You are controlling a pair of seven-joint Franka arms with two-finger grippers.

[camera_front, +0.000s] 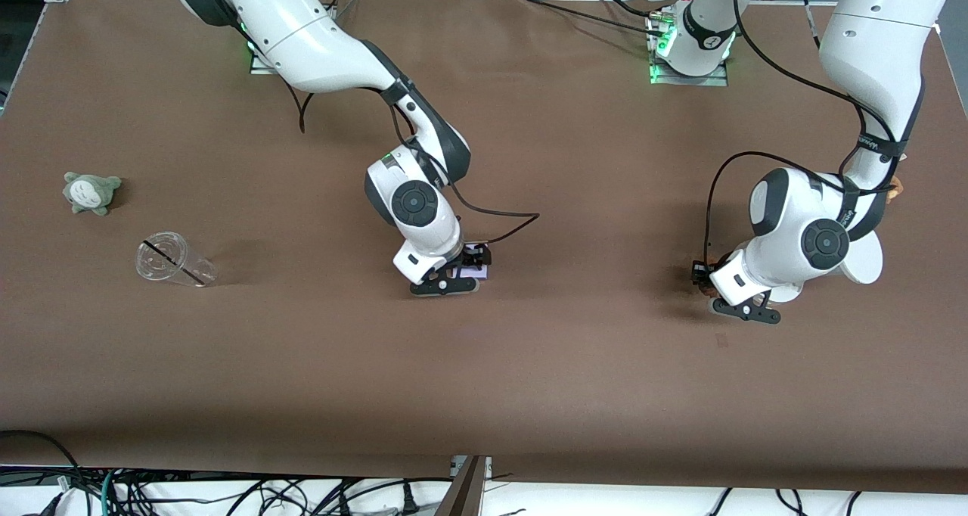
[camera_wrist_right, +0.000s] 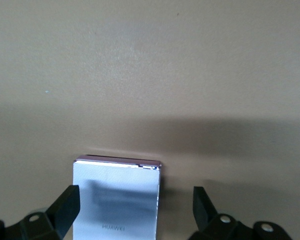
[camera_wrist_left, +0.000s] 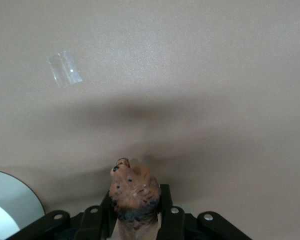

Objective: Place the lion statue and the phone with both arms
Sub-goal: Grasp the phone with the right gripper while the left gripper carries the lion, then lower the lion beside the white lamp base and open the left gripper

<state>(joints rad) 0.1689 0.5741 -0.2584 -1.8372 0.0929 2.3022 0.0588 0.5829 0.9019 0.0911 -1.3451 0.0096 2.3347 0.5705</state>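
table (camera_front: pixel 529 365): big brown cloth-covered top, matte, a few faint creases; metal frame rails show at the corners
room: cables piled on the floor along the near edge, more cabling + green lights by the arm bases at the far edge
left gripper (camera_front: pixel 745 304): low over the table twd the left arm's end, pinched tight on the lion statue (camera_wrist_left: pixel 134 195)
lion statue: orange-brown w/ darker band, head sticks out past the fingers (camera_wrist_left: pixel 166 207); front view barely shows it, just a brown bit under the wrist
right gripper (camera_front: pixel 454 274): down at the table's middle, fingers (camera_wrist_right: pixel 65 207) spread wide either side of the phone (camera_wrist_right: pixel 117 197), not squeezing it, gap on one side
phone: lies flat on the cloth, silvery-lavender, pinkish edge, "HUAWEI" on it
white stand (camera_front: pixel 862 262): round base mostly hidden by the left arm; left wrist cam catches a curved pale slice of it (camera_wrist_left: pixel 10 207)
clear cup (camera_front: pixel 172 260): on its side twd the right arm's end
grey-green plush (camera_front: pixel 91 192): farther from the front cam than the cup, same end
front vs wrist: only front shows cup + plush; only right wrist shows the logo; left wrist shows a small clear tape-like patch (camera_wrist_left: pixel 66 68) on the cloth
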